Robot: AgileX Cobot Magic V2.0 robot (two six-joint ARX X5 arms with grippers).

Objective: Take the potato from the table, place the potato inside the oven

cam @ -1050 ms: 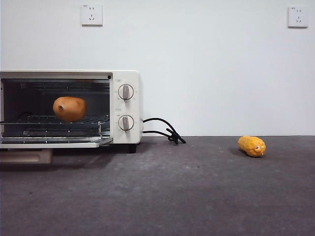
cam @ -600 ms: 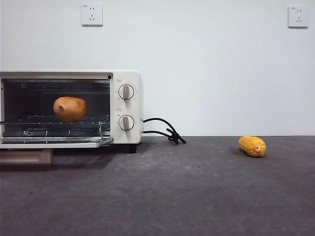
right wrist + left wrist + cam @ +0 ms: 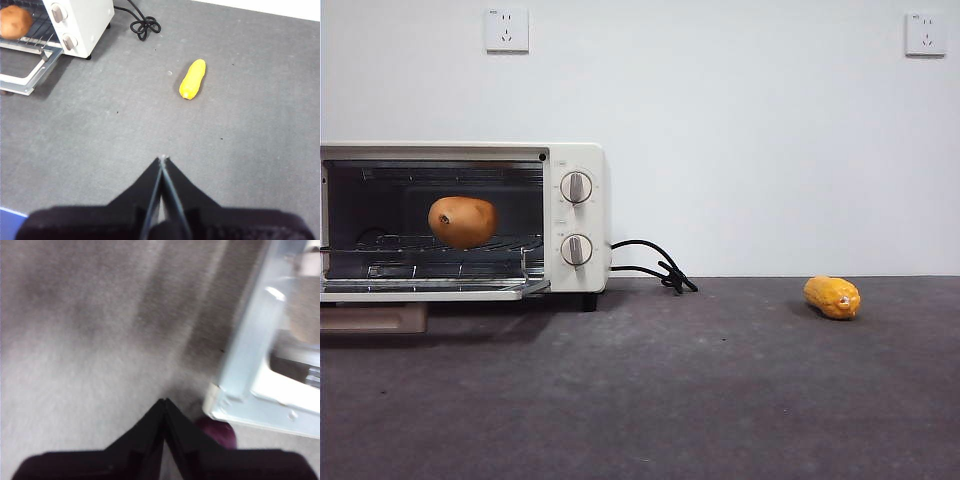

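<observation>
A plain white wall point(image 3: 740, 150) fills the background, evenly lit with no strong shadows. Two white power sockets are mounted high on it, one point(image 3: 507, 30) toward the left and the other point(image 3: 925, 33) near the right edge. The wall's lower edge is a straight horizontal line.

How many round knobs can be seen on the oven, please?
2. On the oven panel right of the open door, the upper knob sits directly above the lower knob. None seems hidden.
</observation>
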